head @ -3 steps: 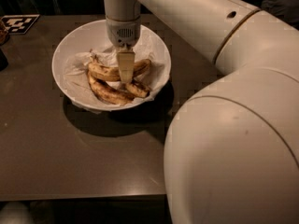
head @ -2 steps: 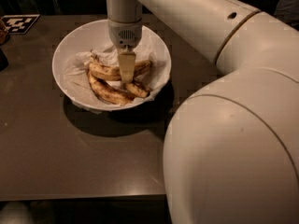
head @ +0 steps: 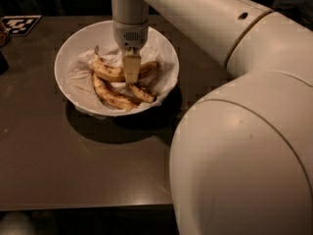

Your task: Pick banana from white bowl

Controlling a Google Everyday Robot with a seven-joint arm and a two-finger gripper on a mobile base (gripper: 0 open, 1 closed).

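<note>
The white bowl stands on the dark table and is lined with crumpled white paper. Three bananas lie in it. The banana, long and yellow with brown speckles and a thin dark stem pointing up-left, lies across the middle of the bowl. My gripper reaches straight down from above and sits on the middle of this banana, hiding part of it. A browner curved banana lies in front of it. A short stubby banana lies to the right of that one.
My large white arm fills the right side of the view and hides that part of the dark table. A black-and-white marker tag lies at the far left corner. A dark object sits at the left edge.
My gripper has sunk a little lower onto the banana. That banana has shifted a little, its stem end rising; the other bananas and the bowl have stayed in place.
</note>
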